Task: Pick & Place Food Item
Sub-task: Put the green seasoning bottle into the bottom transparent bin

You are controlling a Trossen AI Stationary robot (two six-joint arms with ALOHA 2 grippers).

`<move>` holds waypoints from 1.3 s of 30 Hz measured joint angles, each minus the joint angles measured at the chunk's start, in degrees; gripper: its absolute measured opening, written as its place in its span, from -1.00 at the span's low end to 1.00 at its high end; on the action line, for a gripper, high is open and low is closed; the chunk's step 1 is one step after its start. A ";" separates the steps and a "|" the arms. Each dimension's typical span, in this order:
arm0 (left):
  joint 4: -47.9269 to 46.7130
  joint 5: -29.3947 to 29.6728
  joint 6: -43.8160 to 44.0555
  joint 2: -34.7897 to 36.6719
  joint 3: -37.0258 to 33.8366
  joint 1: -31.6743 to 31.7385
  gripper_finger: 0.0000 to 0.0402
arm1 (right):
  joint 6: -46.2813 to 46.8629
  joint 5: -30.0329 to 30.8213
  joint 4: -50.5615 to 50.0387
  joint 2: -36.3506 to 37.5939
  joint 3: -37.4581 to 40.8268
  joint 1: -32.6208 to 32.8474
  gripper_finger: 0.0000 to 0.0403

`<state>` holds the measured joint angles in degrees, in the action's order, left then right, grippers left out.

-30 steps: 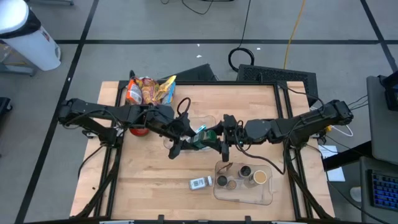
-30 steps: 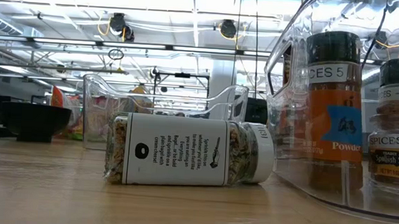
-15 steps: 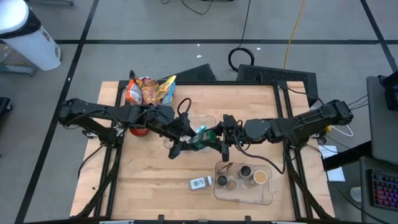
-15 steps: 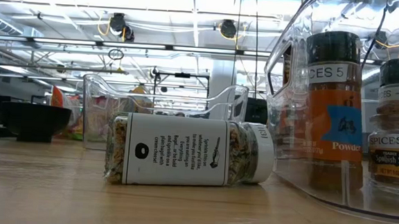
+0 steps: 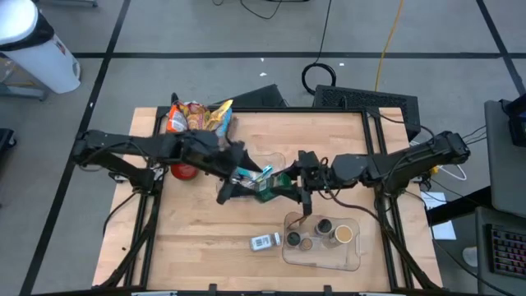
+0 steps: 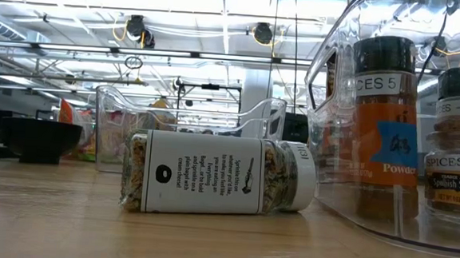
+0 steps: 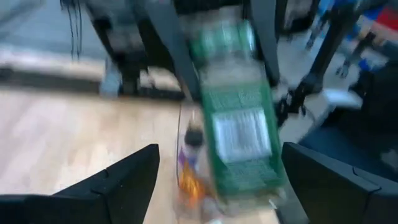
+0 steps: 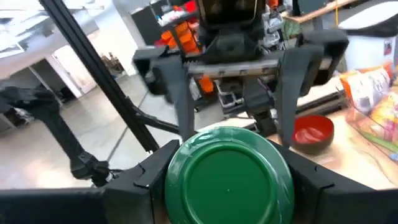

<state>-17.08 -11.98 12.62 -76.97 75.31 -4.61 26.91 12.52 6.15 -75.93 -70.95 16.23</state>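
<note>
Right gripper [image 5: 289, 184] pinches the green-lidded jar [image 5: 269, 184] high above the clear bin [image 5: 322, 255]; left gripper [image 5: 238, 182] spread around it.

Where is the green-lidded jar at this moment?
In the high view, the green-lidded jar is at the table's middle, gripped by the right end effector, with the left end effector open beside it.

Green-lidded jar [image 5: 265, 185] held sideways above the table's middle.

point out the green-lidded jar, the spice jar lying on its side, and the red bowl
green-lidded jar [image 8: 229, 182], right wrist view, centre of its green lid
spice jar lying on its side [image 6: 210, 185], low view, white label
red bowl [image 8: 313, 132], right wrist view, its inside
</note>
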 joint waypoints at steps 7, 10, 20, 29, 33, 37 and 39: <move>1.84 0.06 0.62 7.99 0.05 2.82 0.73 | 0.53 -0.91 -5.40 0.15 -4.72 3.78 -0.06; 2.29 0.31 0.62 11.34 0.07 4.05 0.74 | 3.42 -0.82 -10.31 -0.28 -6.45 6.27 -0.06; 1.31 3.41 1.23 18.97 0.04 5.61 0.74 | 14.96 -2.14 -19.72 -5.63 -9.34 13.35 -0.06; -4.01 3.58 2.95 19.60 0.02 5.61 0.74 | 22.82 -7.86 -19.85 -10.01 -9.34 15.68 -0.06; -7.36 3.56 3.18 18.83 0.02 5.61 0.74 | 25.83 -10.46 -19.95 -10.07 -9.34 16.40 -0.06; -9.08 3.47 3.86 18.06 -0.05 5.61 0.74 | 27.72 -10.93 -26.01 -9.79 -9.37 17.66 -0.06; -9.23 3.47 4.28 17.50 0.02 5.61 0.74 | 27.94 -11.11 -30.61 -9.67 -9.37 18.08 -0.06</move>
<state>-26.31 -8.51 16.90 -59.47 75.33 0.99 54.85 1.41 -24.46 -85.59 -80.31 34.32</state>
